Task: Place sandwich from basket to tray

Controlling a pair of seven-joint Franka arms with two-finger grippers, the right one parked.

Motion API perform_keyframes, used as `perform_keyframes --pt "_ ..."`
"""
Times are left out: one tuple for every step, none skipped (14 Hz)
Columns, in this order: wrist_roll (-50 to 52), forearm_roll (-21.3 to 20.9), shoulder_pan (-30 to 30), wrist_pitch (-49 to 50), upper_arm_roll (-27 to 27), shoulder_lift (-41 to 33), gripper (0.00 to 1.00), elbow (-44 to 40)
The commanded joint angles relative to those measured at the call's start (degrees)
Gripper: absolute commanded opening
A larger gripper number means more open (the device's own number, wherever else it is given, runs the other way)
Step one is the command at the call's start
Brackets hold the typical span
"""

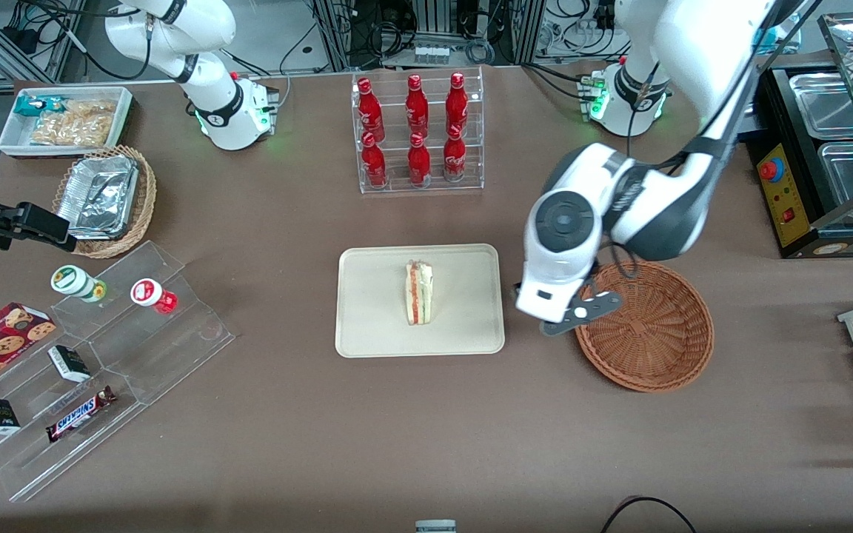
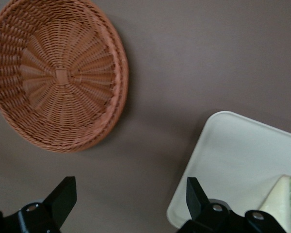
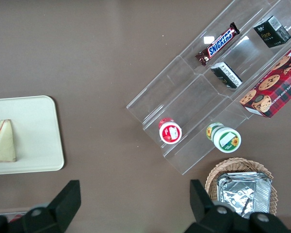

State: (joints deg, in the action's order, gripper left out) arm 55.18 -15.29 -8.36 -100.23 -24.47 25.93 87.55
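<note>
The sandwich (image 1: 419, 292) lies on the cream tray (image 1: 375, 326), near its middle, cut edge with red and green layers showing. It also shows in the left wrist view (image 2: 283, 199) on the tray (image 2: 233, 150) and in the right wrist view (image 3: 2, 141). The reddish-brown wicker basket (image 1: 652, 329) stands empty beside the tray, toward the working arm's end; it shows empty in the wrist view (image 2: 58, 73). My gripper (image 2: 131, 194) is open and empty, above the table between tray and basket; in the front view the wrist (image 1: 567, 296) hangs over the basket's rim.
A clear rack of red bottles (image 1: 417, 133) stands farther from the camera than the tray. A stepped clear display (image 1: 93, 370) with snacks, a tan basket of foil trays (image 1: 104, 200) and a white snack bin (image 1: 64, 118) lie toward the parked arm's end.
</note>
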Motion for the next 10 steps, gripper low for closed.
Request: perform_keyframes --pt "-9.2 4.1 5.7 -0.7 -0.5 -9.2 1.00 9.5" --pt "-12.5 5.3 7.6 -0.6 -0.5 -11.8 1.00 11.8" --pt "-15.3 6.2 9.2 -0.3 -0.5 -14.0 1.00 13.7" --pt "-18.8 7.9 10.4 -0.3 -0.2 -16.9 1.00 16.1" --pt "-23.0 10.4 10.6 0.2 1.1 -19.8 1.00 17.6" --pt "-26.8 11.9 10.4 1.6 3.7 -21.3 1.00 18.0" --pt "-30.6 12.8 10.3 4.1 4.9 -22.8 1.00 17.9" --pt "-34.0 13.4 10.5 6.4 5.9 -24.2 1.00 17.6" --pt "-37.0 13.6 10.2 8.0 8.1 -25.7 1.00 17.6" --pt "-40.6 13.8 10.0 9.8 9.4 -27.1 1.00 17.6"
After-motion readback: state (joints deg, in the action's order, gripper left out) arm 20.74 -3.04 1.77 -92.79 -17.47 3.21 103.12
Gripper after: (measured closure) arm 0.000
